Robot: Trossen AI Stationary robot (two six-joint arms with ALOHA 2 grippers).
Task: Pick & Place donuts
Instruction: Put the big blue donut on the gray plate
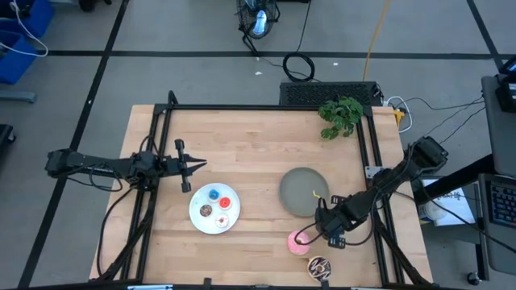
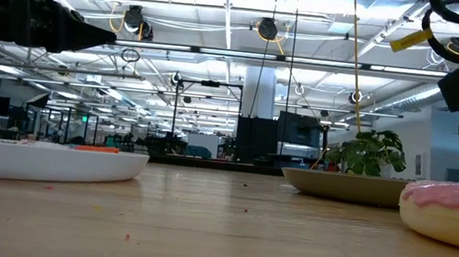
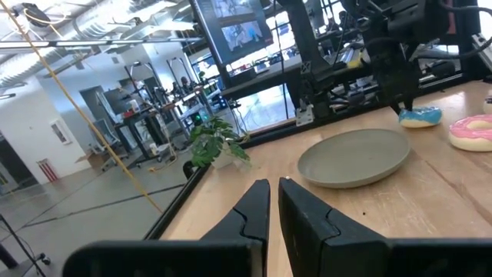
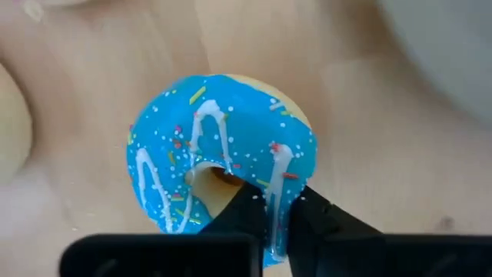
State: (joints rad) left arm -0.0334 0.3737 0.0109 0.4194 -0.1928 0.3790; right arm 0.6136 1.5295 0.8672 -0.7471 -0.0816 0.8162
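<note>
In the right wrist view the blue donut (image 4: pixel 223 146), iced blue with white drizzle and sprinkles, sits in my right gripper (image 4: pixel 277 211), which is shut on it. From above, that gripper (image 1: pixel 326 221) covers the donut, between the grey plate (image 1: pixel 304 192) and the pink donut (image 1: pixel 298 242). The left wrist view shows the blue donut (image 3: pixel 420 116) low at the table under the gripper. The dark brown sprinkled donut (image 1: pixel 319 267) lies near the table's near edge. Four tiny donuts lie on the white plate (image 1: pixel 200 219). My left gripper (image 1: pixel 193 165) waits shut, left of that plate. My right gripper pinches the blue donut's ring wall (image 4: pixel 280 181). One finger (image 4: pixel 234 215) stands in the hole and the other finger (image 4: pixel 327 223) is outside the rim. The fingers come from above, pointing down. Whether the donut is off the table, I cannot tell.
A small green plant (image 1: pixel 340 115) stands at the far right corner, by the black frame rails. Bare wood lies between the two plates and across the table's far half. The pink donut (image 2: pixel 450 210) is close to the low camera.
</note>
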